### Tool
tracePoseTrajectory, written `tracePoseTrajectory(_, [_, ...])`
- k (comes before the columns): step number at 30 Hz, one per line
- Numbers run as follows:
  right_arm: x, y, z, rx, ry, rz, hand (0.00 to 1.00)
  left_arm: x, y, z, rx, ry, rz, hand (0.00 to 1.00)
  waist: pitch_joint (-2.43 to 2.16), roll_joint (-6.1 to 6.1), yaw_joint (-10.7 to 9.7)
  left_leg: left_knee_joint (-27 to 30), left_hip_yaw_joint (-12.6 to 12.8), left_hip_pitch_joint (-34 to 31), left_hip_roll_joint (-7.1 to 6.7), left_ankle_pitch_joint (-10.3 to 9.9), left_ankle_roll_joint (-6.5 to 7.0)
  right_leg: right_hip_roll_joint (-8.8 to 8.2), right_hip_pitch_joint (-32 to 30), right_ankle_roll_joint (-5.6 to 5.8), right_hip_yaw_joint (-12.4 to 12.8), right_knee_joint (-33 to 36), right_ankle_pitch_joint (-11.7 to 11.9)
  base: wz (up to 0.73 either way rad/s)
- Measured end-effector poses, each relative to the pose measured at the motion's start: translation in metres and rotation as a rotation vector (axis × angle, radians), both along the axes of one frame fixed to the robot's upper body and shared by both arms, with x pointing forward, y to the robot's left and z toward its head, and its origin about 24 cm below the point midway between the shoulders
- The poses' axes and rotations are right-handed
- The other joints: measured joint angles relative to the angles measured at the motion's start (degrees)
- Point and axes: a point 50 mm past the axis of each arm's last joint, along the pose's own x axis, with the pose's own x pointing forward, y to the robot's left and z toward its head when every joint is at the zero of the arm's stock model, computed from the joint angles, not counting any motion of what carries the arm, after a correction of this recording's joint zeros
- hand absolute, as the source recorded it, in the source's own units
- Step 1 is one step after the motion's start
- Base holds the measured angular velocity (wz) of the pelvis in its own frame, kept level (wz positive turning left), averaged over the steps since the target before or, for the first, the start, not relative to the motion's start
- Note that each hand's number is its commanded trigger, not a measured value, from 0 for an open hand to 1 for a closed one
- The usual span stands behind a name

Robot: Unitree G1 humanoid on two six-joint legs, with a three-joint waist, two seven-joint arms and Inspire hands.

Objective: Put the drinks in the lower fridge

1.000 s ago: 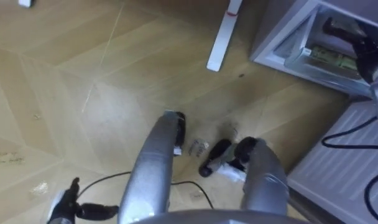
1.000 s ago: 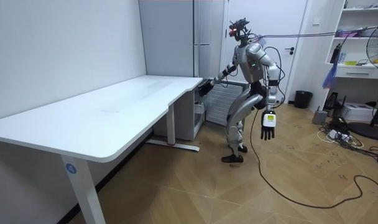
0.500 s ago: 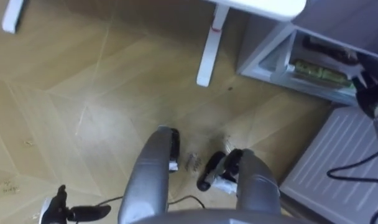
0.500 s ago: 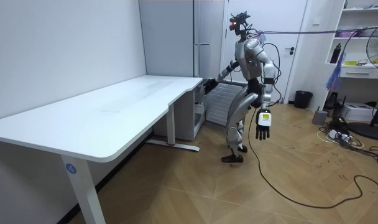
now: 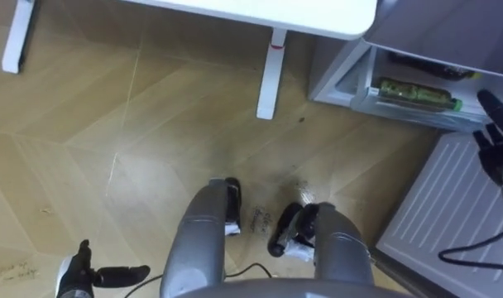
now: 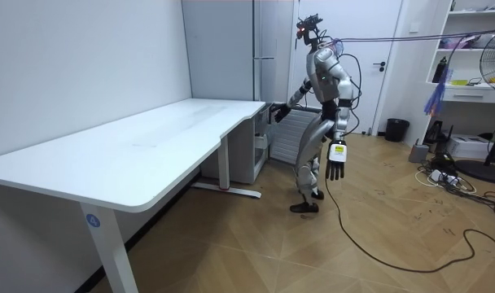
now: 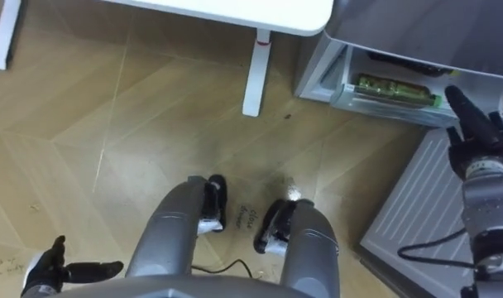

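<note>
Down by the robot's left side, its left hand (image 5: 79, 277) hangs low over the wooden floor (image 5: 111, 124), fingers loose and spread, holding nothing; I'd say it is simply parked out of the way. Further right, the white bench (image 5: 318, 12) ends beside the fridge, with one bench leg (image 5: 270, 79) planted on the floor just short of it. Next comes the lower fridge (image 5: 344, 73), standing open, and on a ledge inside lie a green bottle and, behind it, a dark one that I take to be the drinks (image 5: 413, 93), already in place. A ribbed white panel (image 5: 450, 207), probably the swung-open door, fills the space below. At the far right, the right hand (image 7: 475, 141) is raised near the opening with fingers straight and empty, perhaps ready to push the door closed.
</note>
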Motion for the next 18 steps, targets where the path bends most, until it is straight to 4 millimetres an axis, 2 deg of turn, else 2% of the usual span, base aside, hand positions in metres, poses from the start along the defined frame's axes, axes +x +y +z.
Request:
tracePoseTrajectory(2, [0.003,0.009,-0.003,0.013,-0.006,0.016,0.00,-0.002,-0.006,-0.003,-0.017,0.005,0.009,0.00,0.00,0.29,-0.78,-0.79,0.00,0.75,0.07,0.04,-0.08,0.02,0.73,0.03,-0.03,-0.69,0.02,0.00])
tracePoseTrajectory(5, [0.004,0.018,-0.007,0.035,-0.017,0.028,0.00,0.000,-0.011,-0.005,-0.027,0.004,0.007,0.00,0.04,0.45,-0.81,-1.08,0.08,1.15,0.09,0.03,-0.09,0.07,1.03,0.07,0.14,-1.00,0.00,0.00])
tracePoseTrajectory(18, [0.007,0.031,-0.015,0.030,0.003,0.102,0.00,0.010,-0.011,-0.006,-0.014,-0.007,0.009,0.00,0.03,1.16,-0.28,-1.82,0.11,1.61,0.37,0.10,-0.21,0.47,1.31,-0.01,0.23,-2.01,0.45,-0.01])
